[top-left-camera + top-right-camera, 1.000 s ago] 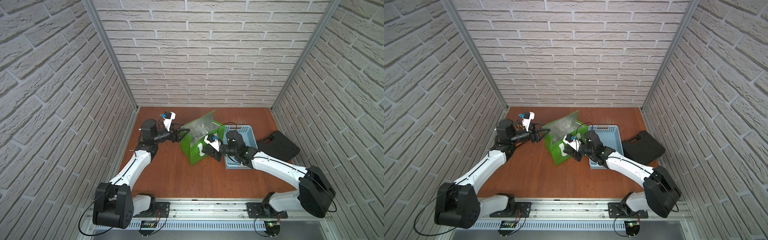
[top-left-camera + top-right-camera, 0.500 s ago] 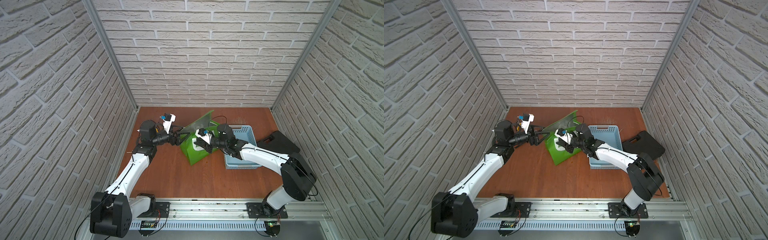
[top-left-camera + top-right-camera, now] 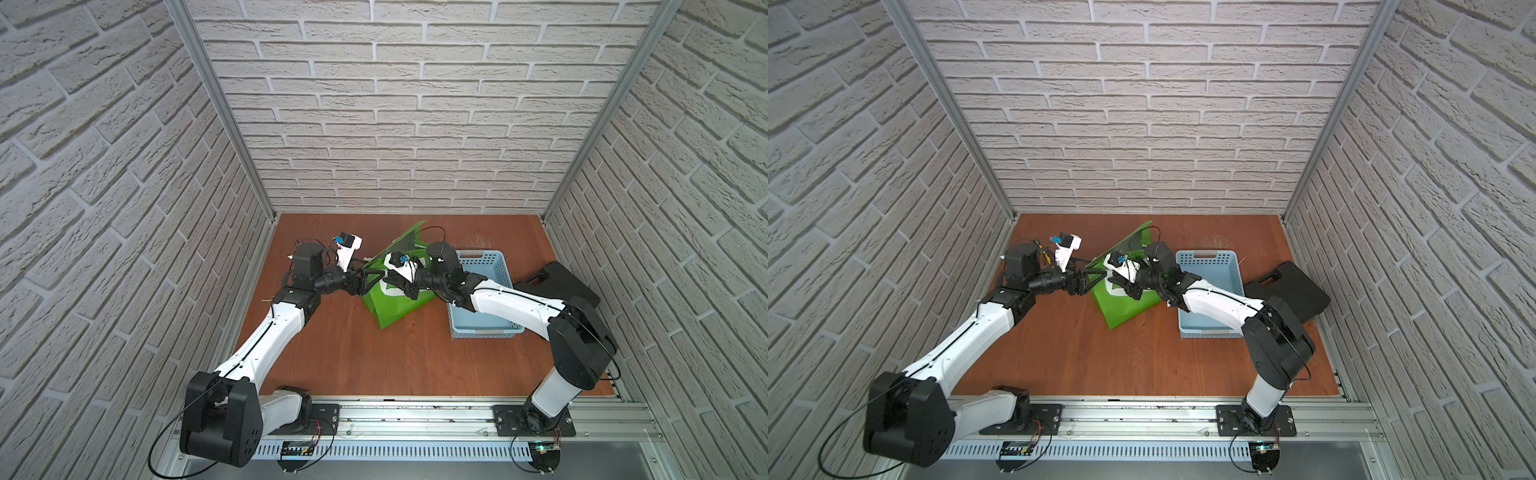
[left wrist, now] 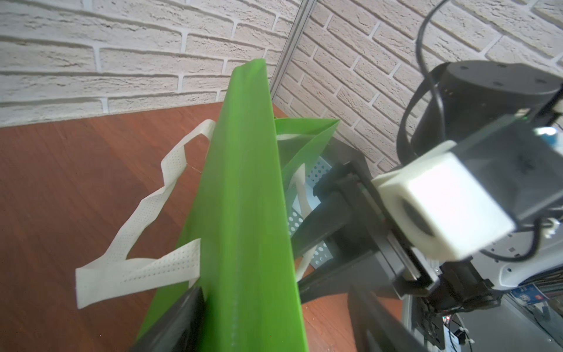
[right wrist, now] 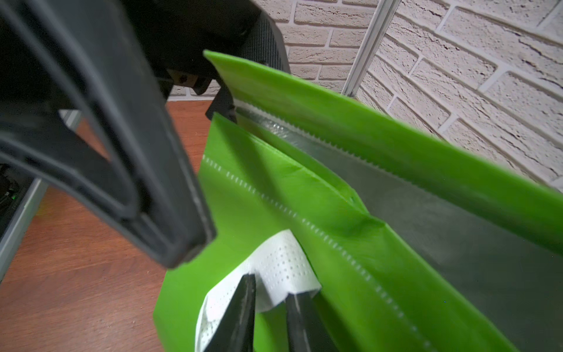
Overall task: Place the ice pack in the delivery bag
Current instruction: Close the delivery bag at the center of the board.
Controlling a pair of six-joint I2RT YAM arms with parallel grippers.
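Note:
The green delivery bag stands mid-table and leans. Its silver lining shows in the right wrist view. My left gripper is open at the bag's left end. Its jaws straddle the upright green wall, with one finger against it and the other apart. My right gripper reaches over the bag's front face and is partly open at a white strap handle. A second white handle hangs loose on the outside. The ice pack is out of view.
A light blue perforated basket sits right of the bag, under my right forearm. A black case lies at the far right. Brick walls close three sides, and the arm bases' rail runs along the front edge.
My right gripper has swung left from the basket side onto the bag's front. The bag's mouth has narrowed, hiding most of the silver lining. My left gripper has moved down a little at the bag's wall.

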